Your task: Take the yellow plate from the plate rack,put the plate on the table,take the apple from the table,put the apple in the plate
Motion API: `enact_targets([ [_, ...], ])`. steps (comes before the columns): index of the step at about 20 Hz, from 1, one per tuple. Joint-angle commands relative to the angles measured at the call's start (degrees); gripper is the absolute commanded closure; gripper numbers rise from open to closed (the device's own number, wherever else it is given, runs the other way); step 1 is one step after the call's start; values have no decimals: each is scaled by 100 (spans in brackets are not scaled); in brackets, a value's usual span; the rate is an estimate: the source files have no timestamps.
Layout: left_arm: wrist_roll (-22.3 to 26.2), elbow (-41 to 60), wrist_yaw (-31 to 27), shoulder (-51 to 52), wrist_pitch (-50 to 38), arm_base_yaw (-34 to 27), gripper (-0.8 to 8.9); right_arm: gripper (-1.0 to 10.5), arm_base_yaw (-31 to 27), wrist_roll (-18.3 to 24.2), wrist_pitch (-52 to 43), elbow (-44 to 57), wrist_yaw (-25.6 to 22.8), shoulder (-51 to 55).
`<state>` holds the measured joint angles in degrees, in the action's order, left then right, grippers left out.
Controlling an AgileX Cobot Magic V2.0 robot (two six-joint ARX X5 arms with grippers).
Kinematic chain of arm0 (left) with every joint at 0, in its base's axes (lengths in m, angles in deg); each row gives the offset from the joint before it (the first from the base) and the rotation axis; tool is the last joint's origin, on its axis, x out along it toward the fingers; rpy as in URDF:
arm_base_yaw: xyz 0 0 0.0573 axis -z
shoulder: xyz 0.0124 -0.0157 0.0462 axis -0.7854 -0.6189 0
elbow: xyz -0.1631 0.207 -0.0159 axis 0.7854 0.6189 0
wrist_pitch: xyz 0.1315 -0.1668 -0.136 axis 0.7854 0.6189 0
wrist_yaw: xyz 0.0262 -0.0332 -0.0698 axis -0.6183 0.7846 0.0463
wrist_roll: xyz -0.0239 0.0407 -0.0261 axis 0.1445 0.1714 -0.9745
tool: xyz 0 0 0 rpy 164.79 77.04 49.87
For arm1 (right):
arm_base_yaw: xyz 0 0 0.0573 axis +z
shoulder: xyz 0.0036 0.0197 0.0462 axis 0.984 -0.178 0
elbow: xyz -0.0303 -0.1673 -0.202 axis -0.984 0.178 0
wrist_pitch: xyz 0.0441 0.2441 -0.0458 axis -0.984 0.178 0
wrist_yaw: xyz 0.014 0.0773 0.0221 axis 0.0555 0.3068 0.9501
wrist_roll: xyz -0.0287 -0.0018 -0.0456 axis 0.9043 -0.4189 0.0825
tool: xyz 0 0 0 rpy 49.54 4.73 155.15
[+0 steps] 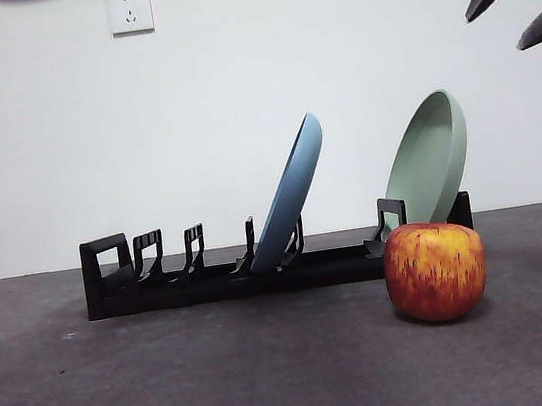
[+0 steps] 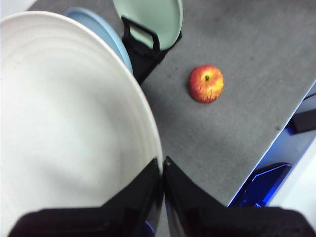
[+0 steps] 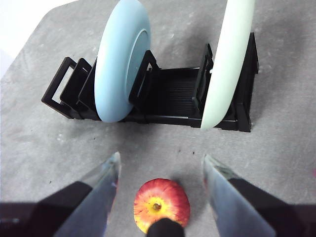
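Observation:
My left gripper (image 2: 162,160) is shut on the rim of the yellow plate (image 2: 64,113), a large cream plate held in the air above the plate rack (image 2: 143,54). The plate is almost out of the front view, with only a sliver of its edge showing at the top left. The apple (image 1: 435,271) stands on the table (image 1: 175,378) just in front of the rack's right end (image 1: 211,282). My right gripper (image 3: 160,157) is open and empty above the apple (image 3: 162,202), with a jaw on either side of it. It shows as two dark tips at the top right of the front view (image 1: 495,33).
A blue plate (image 1: 295,194) leans in the middle of the rack and a sage-green plate (image 1: 431,155) leans at its right end. Both show in the right wrist view, the blue plate (image 3: 121,59) and the green plate (image 3: 227,64). The table's edge (image 2: 291,118) runs past the apple (image 2: 206,83).

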<state>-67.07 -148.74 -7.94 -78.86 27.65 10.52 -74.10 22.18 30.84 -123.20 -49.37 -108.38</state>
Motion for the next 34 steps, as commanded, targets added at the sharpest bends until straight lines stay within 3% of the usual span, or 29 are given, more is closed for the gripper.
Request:
enact_targets([
  [1,-221,767,-50,-31,-555,79,822,663,-2,50,-26,-28,-31,-7],
  [10,-197,3580,-17,-769,-2968,61,822,663,-2,46,-26,-26,-33,-7],
  [17,317,3788,74,-2059,-4155,63,822,663,-2,44,-24,-26,-31,-7],
  [23,358,3788,326,-2361,-4236,59,813,663,4,44,-28,-31,0,4],
  [24,358,3783,365,-2354,-4203,57,789,663,4,46,-28,-35,28,9],
  [27,203,3773,358,-2297,-4118,20,516,661,52,144,-22,-105,31,9],
  [31,-81,3770,378,-1672,-4275,39,487,653,302,494,485,-511,-79,-4],
  [32,-76,3770,372,-1370,-4391,37,487,652,420,507,514,-629,-293,-4],
  [34,-76,3770,348,-645,-4690,33,487,543,741,588,654,-881,-767,-7],
])
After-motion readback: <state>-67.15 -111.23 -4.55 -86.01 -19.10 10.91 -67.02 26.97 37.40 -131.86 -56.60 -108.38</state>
